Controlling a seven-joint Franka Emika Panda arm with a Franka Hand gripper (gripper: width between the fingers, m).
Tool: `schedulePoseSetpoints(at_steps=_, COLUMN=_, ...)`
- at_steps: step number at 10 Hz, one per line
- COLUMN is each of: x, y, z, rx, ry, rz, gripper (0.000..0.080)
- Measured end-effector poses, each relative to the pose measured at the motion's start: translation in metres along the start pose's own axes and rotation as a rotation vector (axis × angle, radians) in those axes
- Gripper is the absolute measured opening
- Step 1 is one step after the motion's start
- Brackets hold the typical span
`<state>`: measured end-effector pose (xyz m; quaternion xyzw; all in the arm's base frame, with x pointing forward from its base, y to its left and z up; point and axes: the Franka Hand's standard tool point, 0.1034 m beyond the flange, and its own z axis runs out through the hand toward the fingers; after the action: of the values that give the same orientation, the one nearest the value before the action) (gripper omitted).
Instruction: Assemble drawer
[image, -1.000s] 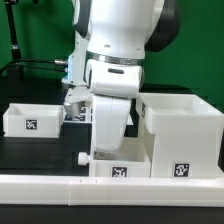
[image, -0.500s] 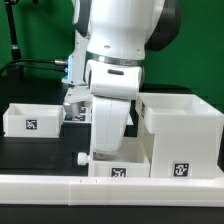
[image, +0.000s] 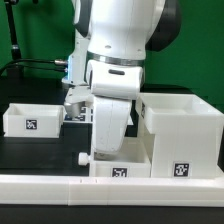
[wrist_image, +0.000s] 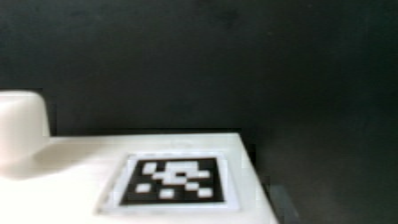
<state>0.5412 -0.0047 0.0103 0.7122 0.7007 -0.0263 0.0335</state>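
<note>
Masking end effector, arm (image: 112, 120) leaves opening untellable; tray (image: 104, 168) partly covered; wrist view blurred.

The white arm (image: 118, 30) fills the middle of the exterior view and comes pretty much straight down, with a dark band at the wrist (image: 112, 68). The gripper (image: 106, 148) hangs below that, close to vertical, maybe leaning a touch, tip down low. Can't make out the jaws in either view, so no clue if they're apart or closed.
</note>
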Motion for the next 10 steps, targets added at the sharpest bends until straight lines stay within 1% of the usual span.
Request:
schedulePoseSetpoints(at_steps=1, x=-0.0010, y=0.0002, z=0.0005, rx=-0.014, ry=0.001, rz=-0.003, gripper=0.0042)
schedulePoseSetpoints(at_steps=6, x=-0.0022, y=0.0002, z=0.0007, rx=-0.015, ry=0.002, rz=-0.001, gripper=0.0042)
schedulePoseSetpoints(at_steps=7, x=-0.0012, y=0.0004, z=0.0006, rx=-0.017, ry=0.002, rz=-0.001, gripper=0.0042)
schedulePoseSetpoints(at_steps=9, x=0.0012, y=-0.0002, z=0.0011, rx=-0.028, ry=0.006, rz=0.017, gripper=0.0042)
schedulePoseSetpoints(at_steps=10, x=0.0022, y=-0.0004, z=0.0011, rx=-0.026, ry=0.006, rz=0.024, gripper=0.0042)
